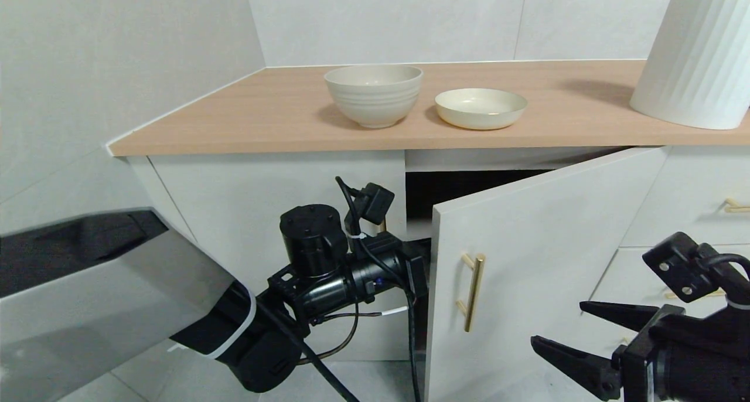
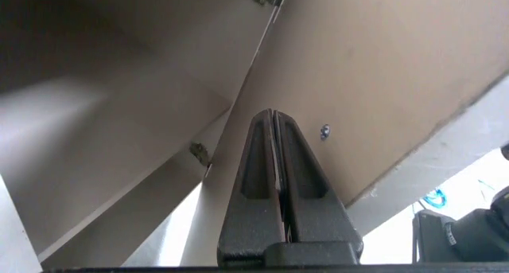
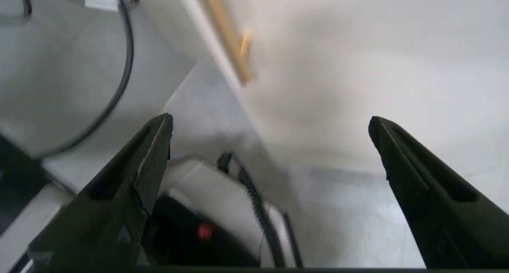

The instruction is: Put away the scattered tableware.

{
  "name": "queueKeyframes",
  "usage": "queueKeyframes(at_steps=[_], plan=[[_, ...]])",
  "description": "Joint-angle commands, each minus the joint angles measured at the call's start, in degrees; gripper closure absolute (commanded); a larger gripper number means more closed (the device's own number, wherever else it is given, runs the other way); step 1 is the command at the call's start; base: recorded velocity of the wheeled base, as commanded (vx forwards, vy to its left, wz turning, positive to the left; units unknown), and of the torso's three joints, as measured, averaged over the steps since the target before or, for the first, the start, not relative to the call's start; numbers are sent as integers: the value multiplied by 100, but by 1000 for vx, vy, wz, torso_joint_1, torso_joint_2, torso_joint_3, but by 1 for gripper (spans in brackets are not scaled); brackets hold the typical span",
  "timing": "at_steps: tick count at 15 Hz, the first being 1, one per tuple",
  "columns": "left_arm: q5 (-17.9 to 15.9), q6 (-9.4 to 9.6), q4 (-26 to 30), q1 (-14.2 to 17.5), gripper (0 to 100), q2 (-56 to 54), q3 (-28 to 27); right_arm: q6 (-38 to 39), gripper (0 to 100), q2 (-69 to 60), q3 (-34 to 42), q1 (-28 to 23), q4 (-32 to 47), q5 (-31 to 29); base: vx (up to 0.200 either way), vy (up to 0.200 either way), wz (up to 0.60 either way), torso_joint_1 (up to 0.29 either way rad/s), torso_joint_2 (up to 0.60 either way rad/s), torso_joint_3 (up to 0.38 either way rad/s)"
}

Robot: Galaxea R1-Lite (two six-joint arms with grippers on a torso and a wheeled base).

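White tiled walls meet at a corner behind a wooden countertop (image 1: 246,118) that runs over a row of white cabinets. Two pieces of tableware sit on it, near each other but not touching. One is a deep cream bowl (image 1: 373,94) with faint ridges around its wall. On its right is a shallow cream dish (image 1: 480,107). Both are upright, and what shows of their insides is bare. Farther right, at the end of the counter, stands a tall white ribbed container (image 1: 700,50).

Below the dish, one cabinet door (image 1: 539,255) hangs partly open and shows a dark interior behind it. A slim gold bar handle (image 1: 472,292) is fixed upright near the door's free edge. To the right of the door are drawer fronts with a small gold handle (image 1: 736,205).

The left arm (image 1: 328,267) reaches low in front of the cabinets, and its wrist goes into the gap at the door's free edge. In the left wrist view the left gripper (image 2: 273,126) is clenched, its two fingers nearly together with only a thin gap between them. It points at the door's pale inner face, and I cannot tell whether the tip touches it.

The right gripper (image 1: 556,324) hangs low in front of the open door, below and to the right of the handle. Its black fingers (image 3: 135,177) are spread wide and hold nothing.
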Motion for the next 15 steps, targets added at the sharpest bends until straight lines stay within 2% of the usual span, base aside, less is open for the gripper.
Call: queueKeyframes(at_steps=[1, 3, 9, 12, 15], plan=[[5, -10, -6, -15, 100, -83, 75, 4, 0, -96, 34, 46, 20, 50, 0, 0, 0, 0, 0, 0], [5, -10, -6, -24, 100, -110, 83, 4, 0, -132, 34, 46, 20, 67, 0, 0, 0, 0, 0, 0], [5, -10, -6, -94, 100, -66, 110, -14, 0, -149, 34, 55, 20, 76, -200, 0, 0, 1, 2, 5], [5, -10, -6, -94, 100, 57, 13, -14, 0, -132, 42, 46, 20, 76, 0, 0, 0, 0, 0, 0], [5, -10, -6, -129, 100, 347, -312, -14, 0, -123, 42, 46, 20, 76, 0, 0, 0, 0, 0, 0]])
